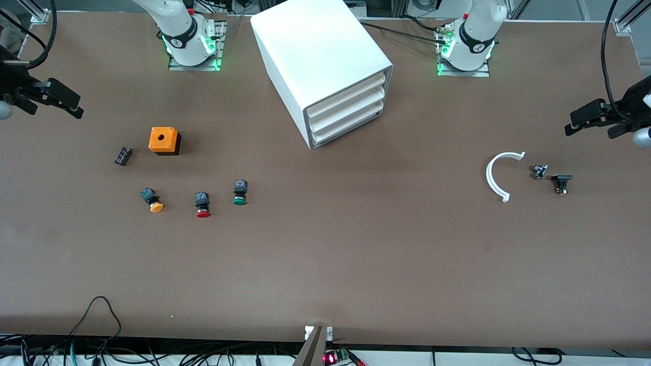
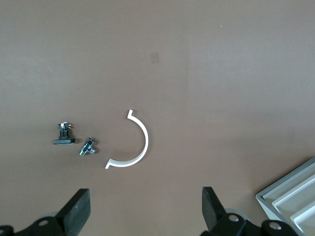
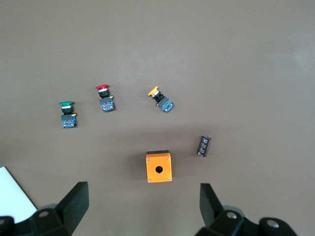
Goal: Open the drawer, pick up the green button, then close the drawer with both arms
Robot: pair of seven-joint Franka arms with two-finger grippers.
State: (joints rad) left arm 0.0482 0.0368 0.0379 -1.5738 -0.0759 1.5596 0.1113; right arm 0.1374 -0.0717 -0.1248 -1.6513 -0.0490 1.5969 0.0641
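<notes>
The white cabinet [image 1: 325, 61] stands at the middle of the table near the robots' bases. Its lowest drawer [image 1: 348, 127] is shut, like the two above it. The green button [image 1: 239, 193] lies on the table, nearer to the front camera than the cabinet and toward the right arm's end. It also shows in the right wrist view [image 3: 67, 114]. My right gripper [image 1: 79, 107] is open and empty, high over the right arm's end of the table [image 3: 144, 204]. My left gripper [image 1: 568, 124] is open and empty over the left arm's end [image 2: 146, 209].
A red button [image 1: 202, 205] and an orange-capped button [image 1: 152, 200] lie beside the green one. An orange box [image 1: 164, 141] and a small black block [image 1: 122, 155] lie near them. A white half ring [image 1: 496, 175] and two small parts [image 1: 539, 171], [image 1: 561, 183] lie toward the left arm's end.
</notes>
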